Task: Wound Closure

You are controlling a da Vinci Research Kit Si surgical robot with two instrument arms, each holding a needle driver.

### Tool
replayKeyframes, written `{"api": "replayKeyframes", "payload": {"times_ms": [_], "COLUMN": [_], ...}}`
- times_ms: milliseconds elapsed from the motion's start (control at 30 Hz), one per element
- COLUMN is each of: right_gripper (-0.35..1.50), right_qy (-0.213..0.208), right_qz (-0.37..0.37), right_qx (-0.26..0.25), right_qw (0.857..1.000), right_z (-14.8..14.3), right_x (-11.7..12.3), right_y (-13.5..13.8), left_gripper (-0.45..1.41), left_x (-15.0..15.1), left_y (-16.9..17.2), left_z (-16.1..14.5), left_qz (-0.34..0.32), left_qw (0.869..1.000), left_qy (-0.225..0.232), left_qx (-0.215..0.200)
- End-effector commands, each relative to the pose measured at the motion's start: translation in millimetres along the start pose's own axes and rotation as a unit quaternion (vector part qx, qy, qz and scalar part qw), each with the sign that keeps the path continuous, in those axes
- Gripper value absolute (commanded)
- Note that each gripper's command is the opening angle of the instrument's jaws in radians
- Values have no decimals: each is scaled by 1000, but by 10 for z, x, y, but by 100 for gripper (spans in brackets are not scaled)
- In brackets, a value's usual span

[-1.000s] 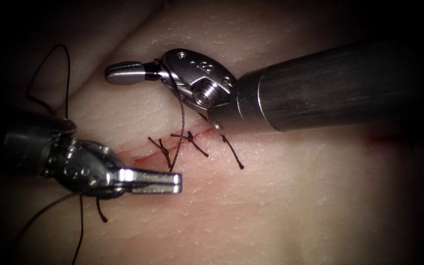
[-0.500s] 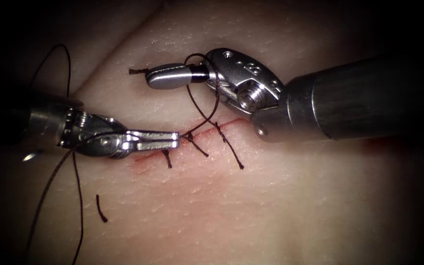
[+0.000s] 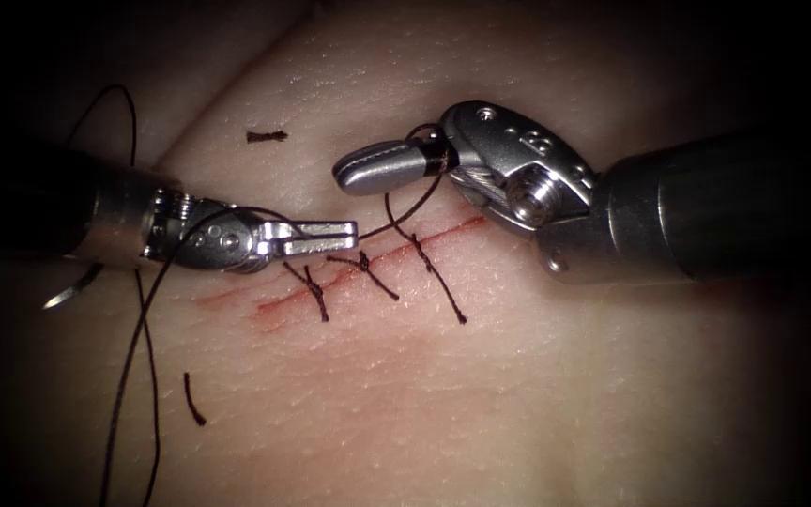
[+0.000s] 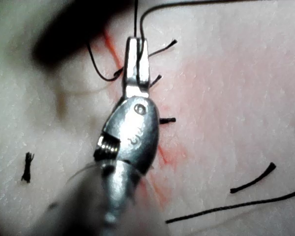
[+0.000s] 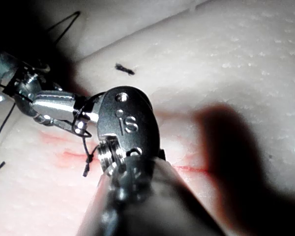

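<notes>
The tissue (image 3: 481, 394) has a slanting cut (image 3: 279, 302) edged with red fluid and crossed by three stitches with knots (image 3: 363, 263). My left tool (image 3: 354, 228) lies over the cut's left end with its jaws shut on the thread (image 3: 396, 221), as the left wrist view (image 4: 136, 40) also shows. From those jaws the thread rises and loops around the base of the right tool's jaws (image 3: 429, 150). My right tool (image 3: 340, 176) is shut just beyond the cut with nothing seen between its jaws. A shiny curved piece, probably the needle (image 3: 69, 293), lies free on the tissue under the left shaft.
A long strand of thread (image 3: 129, 376) crosses the left tool's wrist and trails down the left side. One short cut scrap (image 3: 265, 136) lies beyond the cut, another (image 3: 194, 399) in front of it. The right shaft (image 3: 725, 207) spans the right side.
My left tool rose from in front of the cut to its left end and kept hold of the thread. My right tool drew back to the right with thread looped around its jaws.
</notes>
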Motion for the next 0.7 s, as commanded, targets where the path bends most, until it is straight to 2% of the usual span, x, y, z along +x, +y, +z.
{"api": "replayKeyframes", "payload": {"times_ms": [33,267,333,500,633,700], "right_gripper": [-35,-35,-35,-35,-35,-35], "right_qy": [-14,-109,-155,-218,-282,-300], "right_qz": [1,-22,-36,-61,-81,-86], "right_qx": [10,49,74,111,135,144], "right_qw": [1000,993,984,968,946,939], "right_z": [-1,-10,-10,-3,4,7], "right_x": [-7,-9,-12,-19,-25,-27], "right_y": [0,-3,-5,-8,-7,-7], "left_gripper": [-45,-45,-45,-45,-45,-45], "left_x": [-8,-18,-21,-25,-27,-27], "left_y": [0,-16,-21,-28,-29,-27], "left_z": [5,13,18,19,19,19], "left_qz": [-1,-3,-6,-5,-7,-10], "left_qw": [1000,1000,1000,1000,1000,1000], "left_qy": [0,-2,-4,-5,-5,-5], "left_qx": [0,7,10,12,12,12]}}
